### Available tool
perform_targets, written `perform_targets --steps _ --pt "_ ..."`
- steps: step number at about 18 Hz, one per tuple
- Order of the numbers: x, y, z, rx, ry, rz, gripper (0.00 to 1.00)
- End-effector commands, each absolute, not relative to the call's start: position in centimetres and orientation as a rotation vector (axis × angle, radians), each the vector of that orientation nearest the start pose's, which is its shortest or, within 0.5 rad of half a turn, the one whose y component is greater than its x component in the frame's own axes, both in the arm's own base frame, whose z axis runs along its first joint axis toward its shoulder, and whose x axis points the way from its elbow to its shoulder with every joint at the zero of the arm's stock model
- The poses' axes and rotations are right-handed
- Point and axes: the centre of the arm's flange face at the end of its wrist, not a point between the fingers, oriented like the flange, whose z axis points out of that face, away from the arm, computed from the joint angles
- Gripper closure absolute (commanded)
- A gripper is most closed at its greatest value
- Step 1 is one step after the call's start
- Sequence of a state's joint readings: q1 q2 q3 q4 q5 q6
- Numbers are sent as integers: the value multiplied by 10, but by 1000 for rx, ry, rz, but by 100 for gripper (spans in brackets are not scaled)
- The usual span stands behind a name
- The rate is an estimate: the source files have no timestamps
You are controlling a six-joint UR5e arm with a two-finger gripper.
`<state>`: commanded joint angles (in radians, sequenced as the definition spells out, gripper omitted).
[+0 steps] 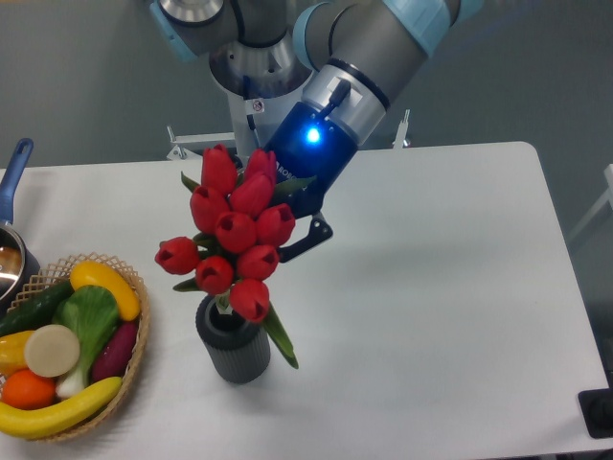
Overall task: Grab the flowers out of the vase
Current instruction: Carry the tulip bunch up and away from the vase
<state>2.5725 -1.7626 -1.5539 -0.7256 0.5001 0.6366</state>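
Note:
The flowers [235, 233], a bunch of red tulip buds with green leaves, hang tilted, their buds just above the vase [233, 347], a short dark grey ribbed cylinder standing on the white table. Its round mouth shows open below the lowest bud. One long leaf droops past the vase's right rim. My gripper [280, 240] reaches in from the upper right behind the bunch and is shut on the flowers. Only one dark finger [308, 236] shows to the right of the buds; the buds hide the upper stems and the grip point.
A woven basket [140, 337] of fruit and vegetables sits at the left front, close to the vase. A pot with a blue handle [11, 178] is at the left edge. The arm's base [251, 115] stands behind the table. A black object [598, 414] sits at the right front corner.

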Motion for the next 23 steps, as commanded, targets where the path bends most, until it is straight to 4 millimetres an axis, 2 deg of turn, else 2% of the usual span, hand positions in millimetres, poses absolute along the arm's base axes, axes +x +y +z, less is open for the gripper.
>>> perform_targets --steps 3,9,12,19,21,23 --pt "-384 479 538 -1966 3 -260 62" --pt "-447 423 531 -1963 -67 -129 62" --pt "-463 406 524 -1967 -42 -72 62" --pt "-468 400 513 -1974 -28 -55 62" --pt "-466 399 501 -1981 -38 -76 62" --pt "-466 398 499 -1982 -44 -81 62"
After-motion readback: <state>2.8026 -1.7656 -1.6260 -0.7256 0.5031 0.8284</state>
